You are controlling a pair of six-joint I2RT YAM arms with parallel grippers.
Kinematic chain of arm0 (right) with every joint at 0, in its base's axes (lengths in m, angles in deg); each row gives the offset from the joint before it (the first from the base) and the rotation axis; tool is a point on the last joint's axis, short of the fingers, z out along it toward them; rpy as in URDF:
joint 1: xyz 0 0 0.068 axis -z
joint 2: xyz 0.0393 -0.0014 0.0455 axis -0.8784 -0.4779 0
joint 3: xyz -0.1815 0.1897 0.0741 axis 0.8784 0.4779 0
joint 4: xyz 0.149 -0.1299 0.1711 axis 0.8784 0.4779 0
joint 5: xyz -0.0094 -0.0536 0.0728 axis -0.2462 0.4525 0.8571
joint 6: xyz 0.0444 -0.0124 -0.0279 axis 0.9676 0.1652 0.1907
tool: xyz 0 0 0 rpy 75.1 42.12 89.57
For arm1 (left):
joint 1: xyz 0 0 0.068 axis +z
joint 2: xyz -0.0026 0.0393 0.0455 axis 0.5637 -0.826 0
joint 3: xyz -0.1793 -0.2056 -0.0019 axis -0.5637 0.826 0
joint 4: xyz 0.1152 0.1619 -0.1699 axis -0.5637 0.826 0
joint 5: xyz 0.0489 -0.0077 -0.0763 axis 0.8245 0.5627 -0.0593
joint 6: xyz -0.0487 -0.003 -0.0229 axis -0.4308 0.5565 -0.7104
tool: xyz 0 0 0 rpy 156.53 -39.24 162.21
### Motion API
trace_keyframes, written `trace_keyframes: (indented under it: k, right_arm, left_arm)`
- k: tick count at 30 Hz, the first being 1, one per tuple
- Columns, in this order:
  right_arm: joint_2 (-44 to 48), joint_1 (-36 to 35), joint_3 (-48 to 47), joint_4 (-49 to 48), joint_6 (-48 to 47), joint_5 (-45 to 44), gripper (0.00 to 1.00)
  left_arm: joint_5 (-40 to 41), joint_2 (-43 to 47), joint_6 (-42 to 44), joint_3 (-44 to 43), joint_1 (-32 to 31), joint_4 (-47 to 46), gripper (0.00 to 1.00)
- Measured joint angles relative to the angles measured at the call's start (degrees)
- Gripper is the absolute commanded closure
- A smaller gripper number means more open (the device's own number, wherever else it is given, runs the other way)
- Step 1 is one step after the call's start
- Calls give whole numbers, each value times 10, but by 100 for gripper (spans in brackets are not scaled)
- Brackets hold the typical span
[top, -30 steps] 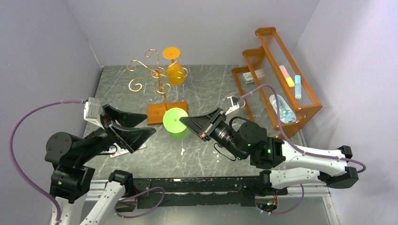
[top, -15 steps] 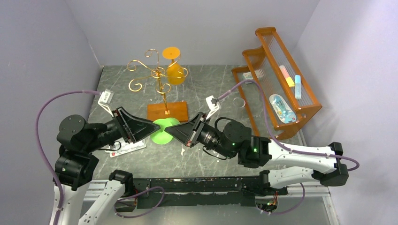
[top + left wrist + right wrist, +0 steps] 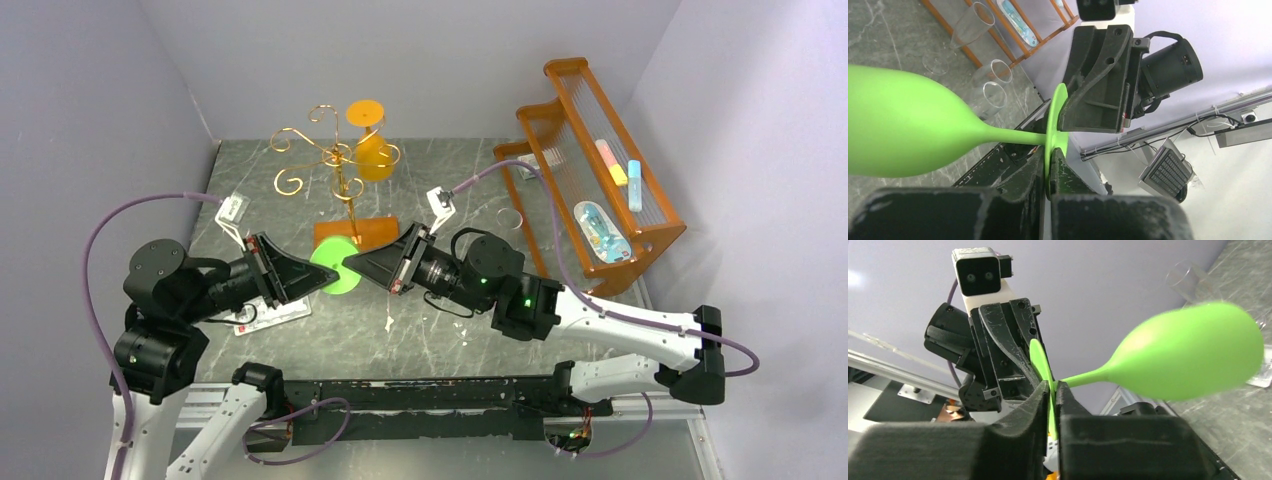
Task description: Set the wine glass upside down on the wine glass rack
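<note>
A green wine glass (image 3: 333,270) hangs upside down in the air in front of the rack's wooden base (image 3: 372,230). My left gripper (image 3: 1049,165) is shut on the rim of its round foot (image 3: 1057,107), and the bowl (image 3: 898,125) points down. From the opposite side my right gripper (image 3: 1053,390) pinches the same foot, its fingers starting to open around the disc. The wine glass rack (image 3: 335,165), gold wire with curled arms, stands behind. An orange glass (image 3: 372,150) hangs upside down on it.
An orange slatted shelf (image 3: 600,160) with small items stands at the right. Clear glasses (image 3: 990,75) stand near its foot, and one (image 3: 510,217) shows from above. A white card (image 3: 270,315) lies under the left arm.
The left gripper came in from the left and shut on the glass's foot. The right arm carried the glass leftward.
</note>
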Motion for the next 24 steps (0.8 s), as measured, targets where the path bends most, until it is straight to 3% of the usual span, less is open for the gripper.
trace_keyframes:
  k: [1, 3, 6, 12, 16, 24]
  right_arm:
    - [0, 2, 0, -1, 4, 4, 62]
    - [-1, 3, 0, -6, 12, 9, 44]
    - [-4, 6, 0, -9, 19, 9, 31]
    - [6, 15, 0, -8, 19, -3, 27]
    - [27, 19, 0, 4, 14, -26, 28]
    - [83, 21, 29, 14, -18, -74, 30]
  left_arm:
    - [2, 0, 0, -3, 0, 2, 95]
    - [2, 1, 7, -10, 0, 7, 95]
    - [21, 0, 15, -28, -2, 32, 95]
    - [153, -9, 28, -121, -3, 124, 95]
    - [288, -16, 47, -181, -3, 178, 95]
    - [445, -32, 70, -142, -10, 172, 95]
